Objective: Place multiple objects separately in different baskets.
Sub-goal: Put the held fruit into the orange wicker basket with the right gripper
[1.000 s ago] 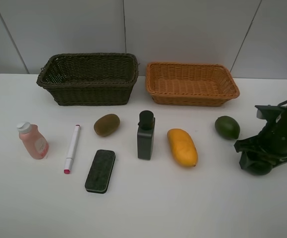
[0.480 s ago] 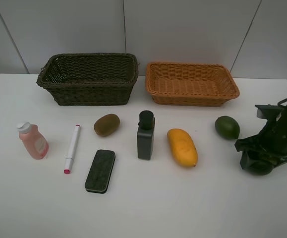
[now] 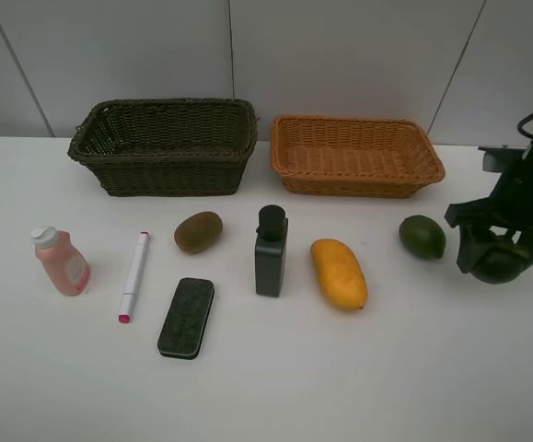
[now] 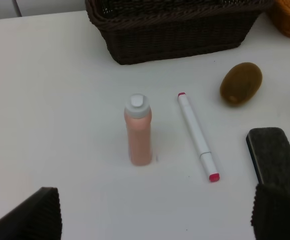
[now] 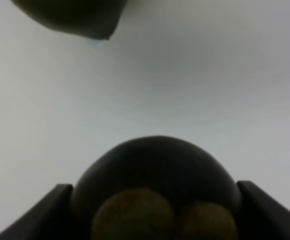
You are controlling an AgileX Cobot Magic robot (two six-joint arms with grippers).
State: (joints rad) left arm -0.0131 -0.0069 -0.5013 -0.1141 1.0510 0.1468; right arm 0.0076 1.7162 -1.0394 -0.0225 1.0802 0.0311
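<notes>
**Mangosteen clamped in your right gripper, off to the right**

Mangosteen (image 3: 501, 267) is round, so it has no long axis to report. In the right wrist view its two pale lobes face the camera. Your right gripper (image 3: 498, 261) has its jaws closed on it from both sides, at the right edge of the table (image 3: 340, 368), just beside the lime (image 3: 422, 237).

The mango (image 3: 339, 273), marker (image 3: 134, 276) and eraser (image 3: 186, 318) lie with their long axes roughly front to back, and the marker's pink tip points to the front. The kiwi (image 3: 198, 232) lies slantwise. The dark bottle (image 3: 271, 250) and pink bottle (image 3: 62, 261) stand upright. All are in front of the dark basket (image 3: 165, 166) and orange basket (image 3: 358, 184).

Compared with a second ago, the right gripper and fruit sit higher and farther back in the high view; everything else lies as it did.

Your left gripper (image 4: 157, 215) has its jaws wide apart over the table near the pink bottle, and the high view does not show it. The right arm is cut off by the frame edge, and the fingers cover part of the fruit. The right wrist view is blurred, and you cannot identify the dark shape at its far edge.
</notes>
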